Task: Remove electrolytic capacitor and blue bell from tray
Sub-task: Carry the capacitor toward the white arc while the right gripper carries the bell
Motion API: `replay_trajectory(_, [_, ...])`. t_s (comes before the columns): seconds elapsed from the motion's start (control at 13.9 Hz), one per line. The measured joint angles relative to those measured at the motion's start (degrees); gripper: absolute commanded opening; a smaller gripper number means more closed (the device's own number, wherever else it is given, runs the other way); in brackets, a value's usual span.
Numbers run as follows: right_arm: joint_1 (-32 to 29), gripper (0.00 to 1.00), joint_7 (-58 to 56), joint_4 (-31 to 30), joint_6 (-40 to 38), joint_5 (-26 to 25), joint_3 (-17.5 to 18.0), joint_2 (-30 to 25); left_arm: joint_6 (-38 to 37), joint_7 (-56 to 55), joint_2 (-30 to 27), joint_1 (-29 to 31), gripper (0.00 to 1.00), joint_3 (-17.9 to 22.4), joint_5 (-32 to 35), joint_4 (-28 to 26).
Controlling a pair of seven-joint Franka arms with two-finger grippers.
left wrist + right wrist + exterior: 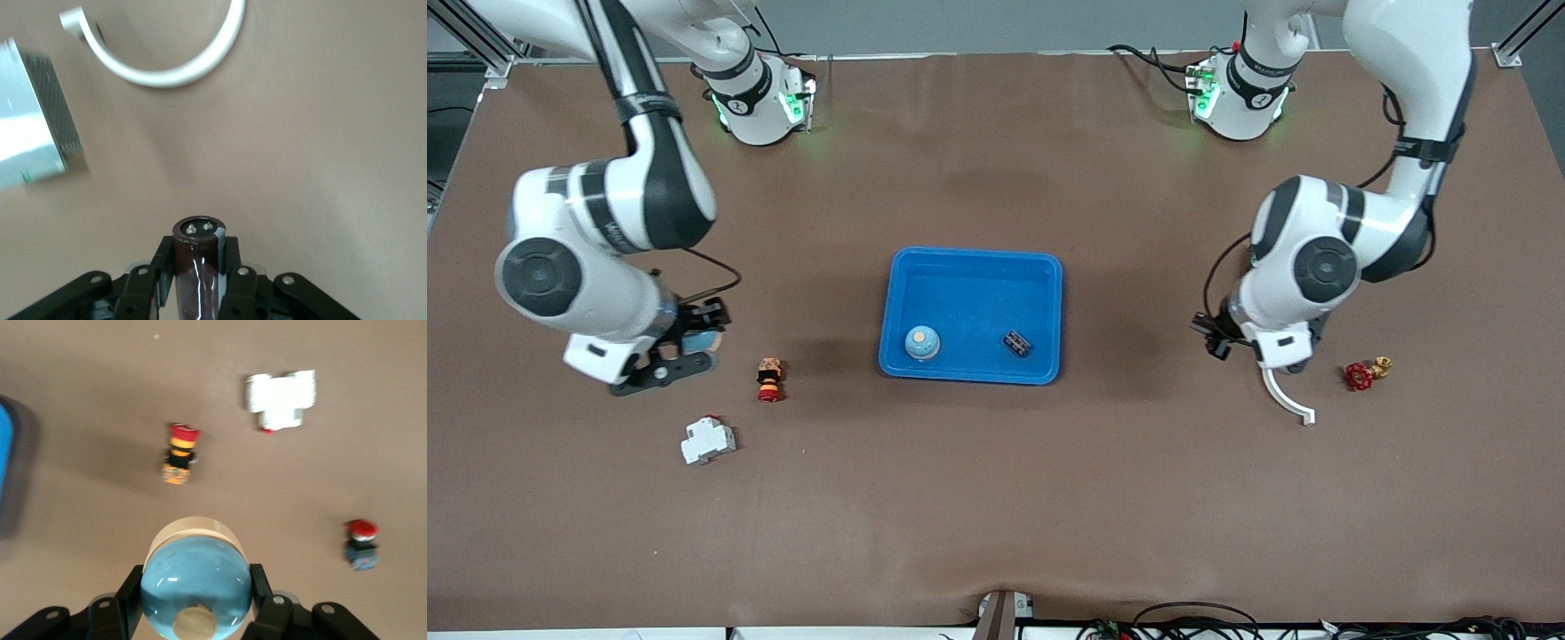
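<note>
On left wrist view only: capacitor clamped.

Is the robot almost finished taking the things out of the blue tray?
Halfway. The right gripper grips a blue bell and the left gripper a capacitor, both over the table outside the tray, not yet set down. A second blue bell and a small dark part still sit in the tray.

end effector clamping capacitor, white hook
</note>
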Motion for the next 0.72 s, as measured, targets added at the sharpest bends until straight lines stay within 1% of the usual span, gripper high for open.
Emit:
replay_trajectory(0.14, [-3.5,0.00,-7.1,0.2,3.7,-0.2,0.0,1.3,0.0,3.3,0.0,3.1,0.00,0.0,1.7,-0.4])
replay_trajectory(0.22, [-5.7,0.00,-10.6,0.2,6.0,-0.2,0.0,2.8,0.0,4.2,0.0,4.2,0.00,0.0,2.7,-0.6])
replay_trajectory(0.43, [-8.8,0.00,-13.6,-0.5,10.7,-0.2,0.0,7.5,0.4,7.1,0.1,6.2,0.00,-0.1,4.8,-0.9])
replay_trajectory(0.57, [-9.1,0.00,-13.6,-3.7,15.8,-0.2,0.1,9.1,1.0,9.9,0.5,8.1,0.00,0.0,5.5,-0.9])
replay_trajectory(0.72, [-9.6,0.00,-13.6,-8.0,20.0,-0.2,0.1,9.4,1.8,12.0,1.5,9.5,0.00,0.0,7.2,-0.7])
